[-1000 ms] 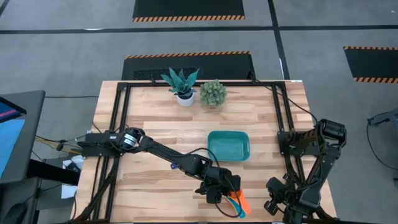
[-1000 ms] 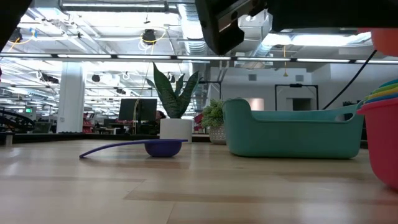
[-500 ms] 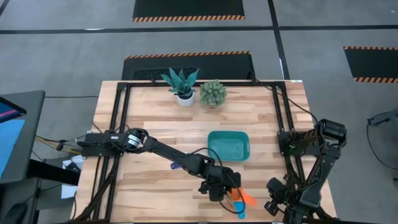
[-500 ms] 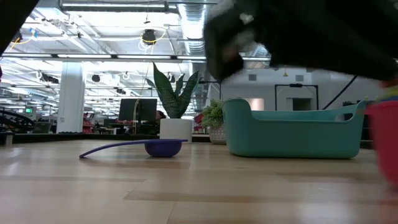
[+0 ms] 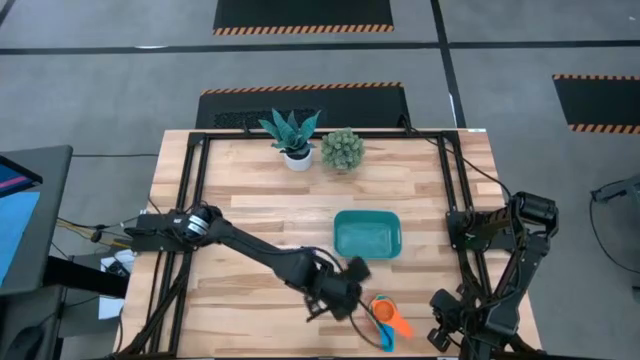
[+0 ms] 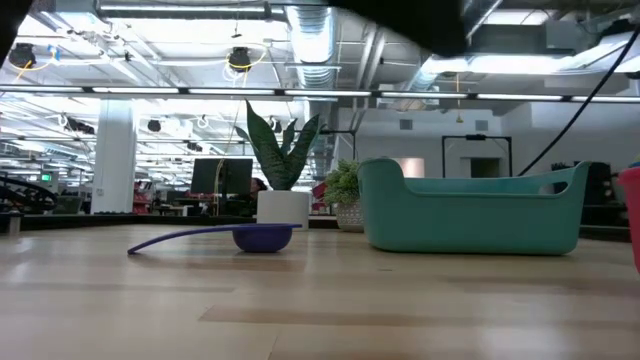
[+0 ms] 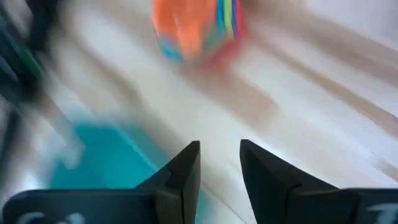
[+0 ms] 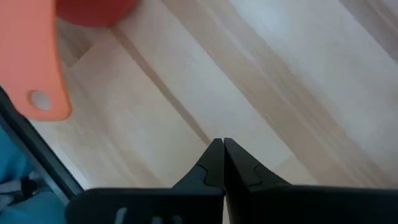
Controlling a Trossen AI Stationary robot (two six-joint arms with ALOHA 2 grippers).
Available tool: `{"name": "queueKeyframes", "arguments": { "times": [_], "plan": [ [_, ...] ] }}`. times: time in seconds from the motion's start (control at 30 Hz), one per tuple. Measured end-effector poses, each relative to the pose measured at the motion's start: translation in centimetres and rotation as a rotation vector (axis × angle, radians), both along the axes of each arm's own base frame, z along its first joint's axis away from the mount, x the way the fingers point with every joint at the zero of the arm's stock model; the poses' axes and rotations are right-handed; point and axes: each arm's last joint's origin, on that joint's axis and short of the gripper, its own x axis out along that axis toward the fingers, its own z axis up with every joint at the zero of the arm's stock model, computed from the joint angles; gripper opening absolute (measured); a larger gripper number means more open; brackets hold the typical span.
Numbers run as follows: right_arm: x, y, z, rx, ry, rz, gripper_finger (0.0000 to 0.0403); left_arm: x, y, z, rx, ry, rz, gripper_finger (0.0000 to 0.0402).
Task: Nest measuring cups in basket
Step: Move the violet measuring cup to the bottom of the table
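Where the light wooden plank table (image 5: 250, 215) meets its front edge, the stack of nested plastic measuring cups (image 5: 385, 316), orange on top with a flat orange handle pointing to the front right, sits on the bare wood in the high view. It lies outside the basket, in front of it and a little to the right. The left gripper (image 5: 352, 272) hangs above the table between that stack and the basket, touching neither; the left wrist view shows its two dark fingers (image 7: 184, 171) spread with a clear gap and nothing between them, and beyond them the blurred orange stack with coloured rims. At the front right corner the right gripper (image 8: 218, 149) waits low over the wood, its fingers pressed together and empty, with the orange handle of the stack at the edge of its wrist view.

The small teal-green rectangular plastic basket (image 5: 367, 234) with rounded corners stands behind the stack, right of the table's middle, and looks empty from above. A single dark blue measuring cup (image 6: 262, 237) with a long flat handle lies on the wood well to the left of the basket in the low view. At the far edge stand a spiky-leaved plant in a white pot (image 5: 291, 136) and, just beside it, a round bushy plant (image 5: 342, 149).
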Motion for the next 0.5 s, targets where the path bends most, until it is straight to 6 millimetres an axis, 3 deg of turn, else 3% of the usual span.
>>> {"name": "queueKeyframes", "arguments": {
  "times": [0.13, 0.23, 0.37, 0.5],
  "plan": [
    [-0.2, 0.1, 0.0, 0.007, -0.004, 0.006, 0.0013, -3.1, 2.5, 0.3, -0.063, 0.32, 0.309, 0.0103],
    [-0.1, 0.2, 0.0, 0.009, -0.006, 0.006, 0.0013, -5.1, 3.8, -0.4, -0.085, 0.559, 0.43, 0.0102],
    [-0.1, 0.2, 0.0, 0.014, -0.012, 0.006, 0.0013, -7.2, 5.1, 0.1, -0.153, 0.573, 0.483, 0.0088],
    [-0.1, 0.2, 0.0, 0.014, -0.016, 0.006, 0.0013, -9.1, 6.4, -0.6, -0.26, 0.427, 0.492, 0.0067]
  ]
}}
